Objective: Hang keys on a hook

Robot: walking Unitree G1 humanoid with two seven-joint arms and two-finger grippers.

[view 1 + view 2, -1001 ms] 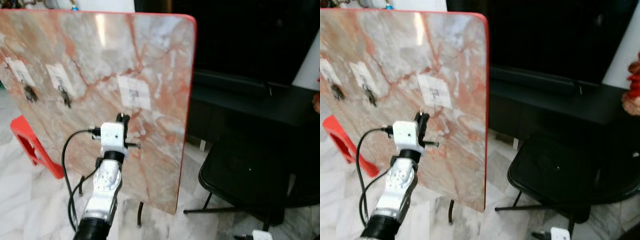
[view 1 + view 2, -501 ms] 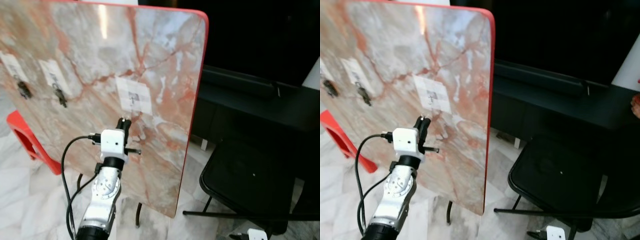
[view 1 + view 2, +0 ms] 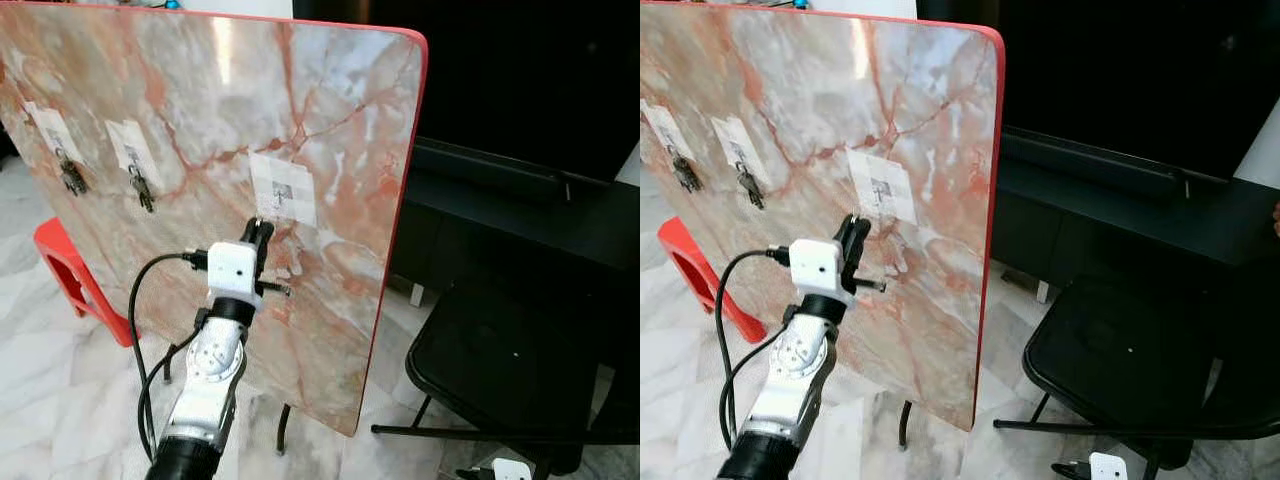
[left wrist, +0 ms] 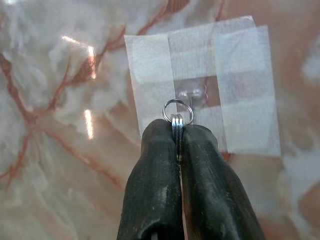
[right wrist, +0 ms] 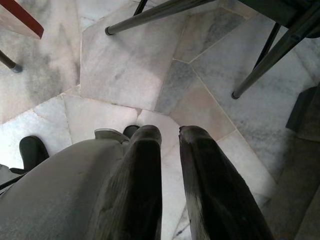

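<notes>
The left end effector grips the key ring just below the clear hook, hanging not yet done

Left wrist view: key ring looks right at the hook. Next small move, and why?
Probably ease the left tool slightly up and toward the marble board, so the key ring passes over the clear hook. The ring is pinched between the fingers, just below the hook on its taped patch, not yet looped on.
</notes>
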